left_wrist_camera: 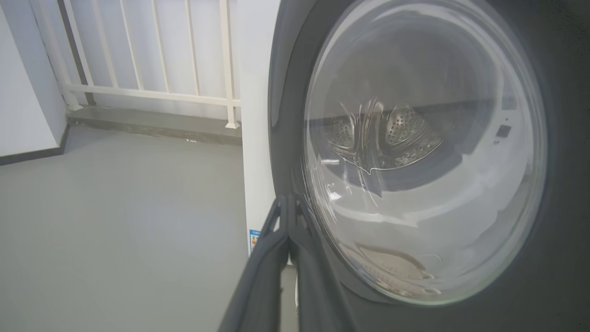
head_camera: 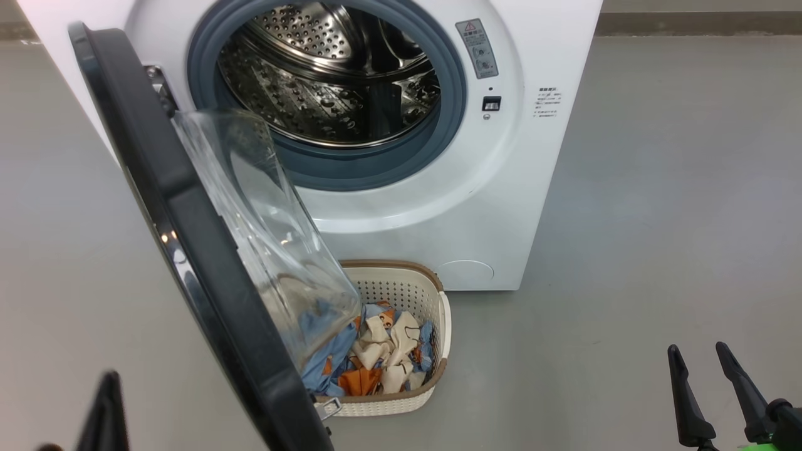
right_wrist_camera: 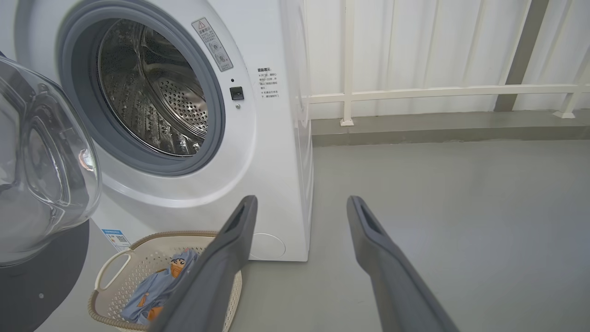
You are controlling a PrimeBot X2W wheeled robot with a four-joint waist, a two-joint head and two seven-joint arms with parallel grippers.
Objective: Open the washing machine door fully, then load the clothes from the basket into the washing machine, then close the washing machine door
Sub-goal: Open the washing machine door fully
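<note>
1. We judge the first step to be in hand: opening the washing machine door [head_camera: 207,275] fully. In the head view it stands swung out, nearly edge-on to us, not yet laid back wide. Its clear glass bowl [head_camera: 263,250] overhangs the left part of the basket [head_camera: 401,283].
2. The left claw [left_wrist_camera: 288,203] has its two fingers pressed together with nothing between them. Its tips are still short of the black rim on the door's outer face, just left of the window.
3. The right claw [head_camera: 697,346] is spread wide and empty. It hangs low over the grey floor [head_camera: 658,219], well apart from the washing machine [head_camera: 476,207].
4. The next move, as we read it, calls for swinging the door further away from the opening, toward our left. The left claw sits on the outer side, so a plain push from there would close the door. It would need to catch the rim's edge or come round to the inner face.
5. The basket sits on the floor, just in front of the machine's foot. The clothes [head_camera: 382,351] lie heaped inside it, none yet in the steel drum [head_camera: 326,81].
6. Our count:
   - One machine, one door, one drum and one basket.
   - Two claws.
   - One heap of clothes in light blue, cream and orange — the separate pieces are too tangled for us to number.
</note>
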